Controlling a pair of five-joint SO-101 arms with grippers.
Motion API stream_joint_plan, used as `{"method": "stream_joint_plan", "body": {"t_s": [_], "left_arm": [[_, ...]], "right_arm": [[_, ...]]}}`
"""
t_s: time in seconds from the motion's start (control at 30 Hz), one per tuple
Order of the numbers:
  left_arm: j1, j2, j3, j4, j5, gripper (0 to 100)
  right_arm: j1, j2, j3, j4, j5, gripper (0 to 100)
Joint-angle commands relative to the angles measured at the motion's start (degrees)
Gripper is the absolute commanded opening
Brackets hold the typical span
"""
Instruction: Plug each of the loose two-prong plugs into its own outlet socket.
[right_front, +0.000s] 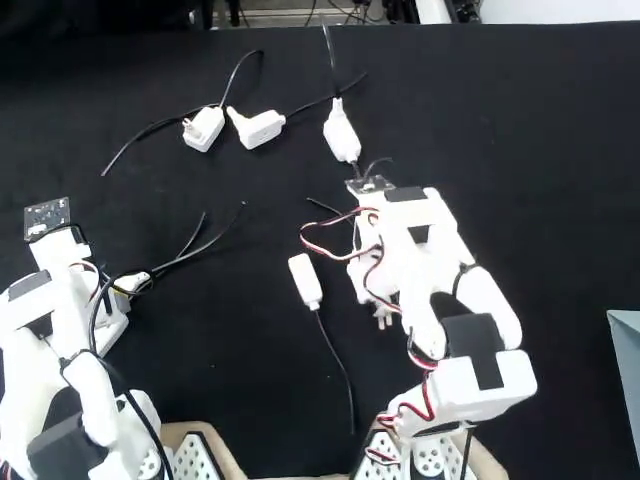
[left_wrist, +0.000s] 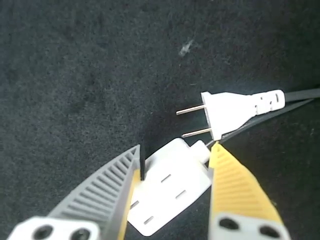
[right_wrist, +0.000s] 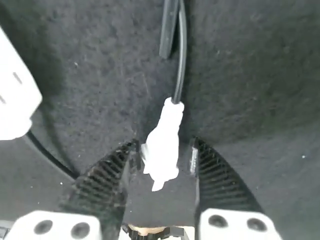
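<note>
The table is covered in a matte black, felt-like cloth on which lint specks can be seen.

A smooth white plastic outlet socket, blocky with rounded corners and narrow slots in its face, is held by the left gripper. It is pinched from both sides, between a grey ribbed finger and a yellow one. The near end of the socket is just inside the frame edge. Just beside it, a two-prong plug is laid flat on the cloth. Its two thin metal prongs are pointed away from its ribbed collar and black cords.

The right gripper is set partly open, with black ribbed fingers placed on either side of a white plug. A narrow gap is seen on each side, so nothing is clamped. The prongs of this tapered plug are hidden. At the frame edge, a second socket is cropped to one slotted corner.

In the high view, an elongated white piece with a black cord is seen beside the right arm. Three white blocky cord ends are laid farther back. Whether these are plugs or sockets cannot be made out.
</note>
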Motion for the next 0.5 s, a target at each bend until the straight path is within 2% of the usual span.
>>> {"method": "stream_joint_plan", "body": {"t_s": [0.0,0.1,0.23,0.47], "left_arm": [[-0.57,-1.32,0.13,-0.53,-0.18,22],[-0.57,-1.32,0.13,-0.53,-0.18,22],[-0.57,-1.32,0.13,-0.53,-0.18,22],[-0.57,-1.32,0.13,-0.53,-0.18,22]], "right_arm": [[0.62,-0.13,-2.51,-0.79,-0.62,15.2],[0.53,-0.22,-2.51,-0.62,-0.35,12.3],[0.7,-0.66,-3.03,-0.44,-0.26,0.8],[0.35,-11.12,-3.65,7.03,1.67,1.1]]}}
